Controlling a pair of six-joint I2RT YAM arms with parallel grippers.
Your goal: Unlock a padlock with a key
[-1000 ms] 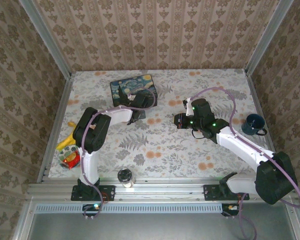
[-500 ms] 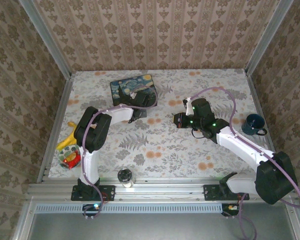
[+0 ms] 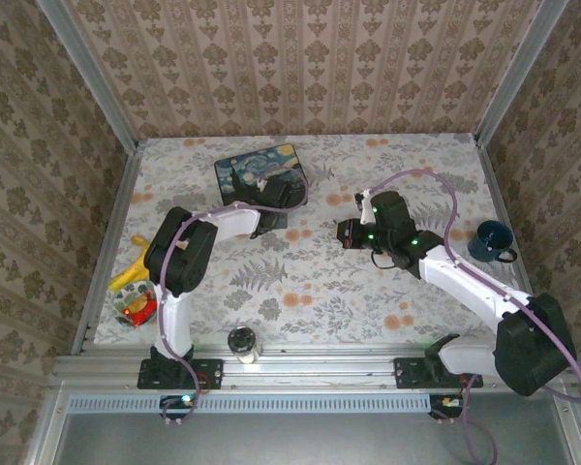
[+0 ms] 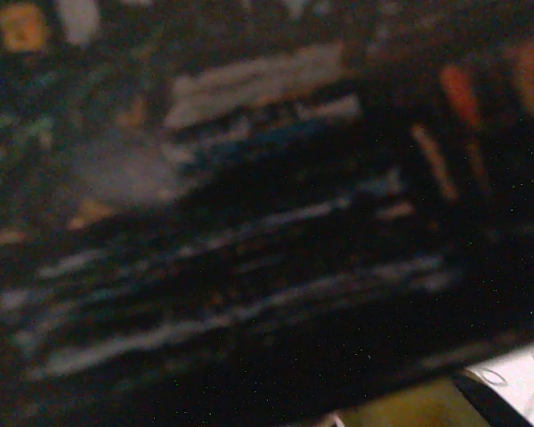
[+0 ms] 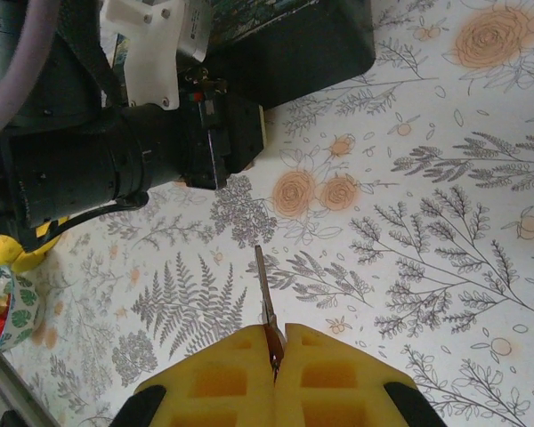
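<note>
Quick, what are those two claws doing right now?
Left gripper: by the tin box; open or closed cannot be told.
Right gripper: closed, holding the key.

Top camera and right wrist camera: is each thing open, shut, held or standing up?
Right gripper: shut on the key.
Key: held, tip sticking out forward.
Box: lying flat, lid down.
Left gripper: by the box, open or shut unclear.
Mug: upright.

Key: slim yellowish-brown blade, pinched in right claw, sticking straight out over desk, well apart from tin box. Padlock: maybe brassy speck against box's edge; too small to tell.
</note>
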